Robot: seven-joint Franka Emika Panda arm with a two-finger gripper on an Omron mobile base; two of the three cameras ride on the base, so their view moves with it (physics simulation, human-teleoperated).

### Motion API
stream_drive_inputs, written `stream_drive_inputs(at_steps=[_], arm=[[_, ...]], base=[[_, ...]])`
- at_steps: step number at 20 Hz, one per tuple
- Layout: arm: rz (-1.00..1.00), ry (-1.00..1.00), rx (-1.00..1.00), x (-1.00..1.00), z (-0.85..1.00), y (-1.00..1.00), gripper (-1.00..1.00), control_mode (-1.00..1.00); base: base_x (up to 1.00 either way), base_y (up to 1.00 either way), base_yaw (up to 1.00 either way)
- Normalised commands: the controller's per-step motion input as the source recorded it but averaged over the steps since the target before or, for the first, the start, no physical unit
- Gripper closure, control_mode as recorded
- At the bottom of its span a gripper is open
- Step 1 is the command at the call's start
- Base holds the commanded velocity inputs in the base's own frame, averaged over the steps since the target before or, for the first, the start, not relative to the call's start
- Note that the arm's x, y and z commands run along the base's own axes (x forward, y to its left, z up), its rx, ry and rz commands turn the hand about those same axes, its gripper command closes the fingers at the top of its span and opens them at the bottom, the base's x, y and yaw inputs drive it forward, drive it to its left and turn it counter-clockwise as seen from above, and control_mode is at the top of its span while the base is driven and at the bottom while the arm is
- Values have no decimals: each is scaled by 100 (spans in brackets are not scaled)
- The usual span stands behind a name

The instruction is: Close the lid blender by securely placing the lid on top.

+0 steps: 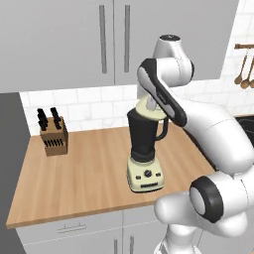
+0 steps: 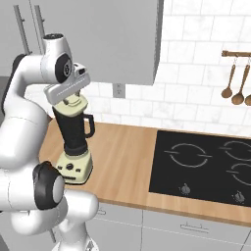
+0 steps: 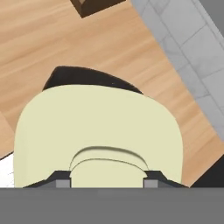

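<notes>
- One blender (image 1: 145, 151) stands on the wooden counter (image 1: 84, 173), its dark jar upright on the cream base.
- One lid (image 3: 98, 131) sits at the jar's rim, a little tilted; whether it is fully seated cannot be told.
- One gripper (image 3: 107, 177) is clamped on the lid's raised centre knob, one fingertip on each side.
- One knife block (image 1: 53, 133) stands near the wall, well apart from the blender.
- One cooktop (image 2: 206, 166) lies beside; three spoons (image 2: 238, 83) hang above it.

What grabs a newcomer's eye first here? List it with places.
The white arm bends over the wooden counter, its gripper holding the cream lid by its knob, right at the top of the dark blender. A knife block stands by the wall on one side, a black cooktop lies on the other.
</notes>
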Motion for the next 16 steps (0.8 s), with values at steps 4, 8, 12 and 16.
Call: stream_drive_inputs(at_steps=[4,8,12,16], arm=[[0,2,0,37,-13,21,100,-100],[0,0,-1,23,-15,22,100,-100],[0,0,-2,15,-22,35,100,-100],[0,-1,-3,10,-18,35,100,-100]], base=[[0,0,0],[0,0,0],[0,0,0],[0,0,0]])
